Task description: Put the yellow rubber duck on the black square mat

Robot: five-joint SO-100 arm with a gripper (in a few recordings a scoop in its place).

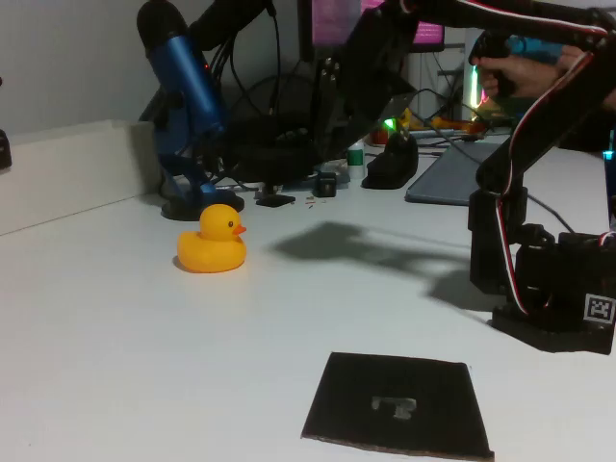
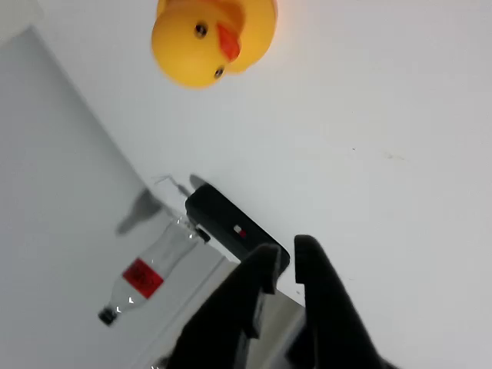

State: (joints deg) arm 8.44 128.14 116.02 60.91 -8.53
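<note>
The yellow rubber duck (image 1: 212,241) sits upright on the white table at the left, beak pointing right. In the wrist view the duck (image 2: 211,38) is at the top edge, far from my gripper (image 2: 286,257). Its two black fingers stand close together with nothing between them. The black square mat (image 1: 397,402) lies flat at the table's front, right of centre, with a pale mark in its middle and nothing on it. My arm (image 1: 500,173) rises from its base at the right and reaches high over the table towards the back; its shadow falls right of the duck.
A blue microphone (image 1: 183,87) on a stand is right behind the duck, among cables. A black mouse-like object (image 1: 390,164) and a grey pad (image 1: 452,178) lie at the back. A hand (image 1: 510,72) shows at the top right. The wrist view shows a plastic bottle (image 2: 142,277) and a small black device (image 2: 234,227).
</note>
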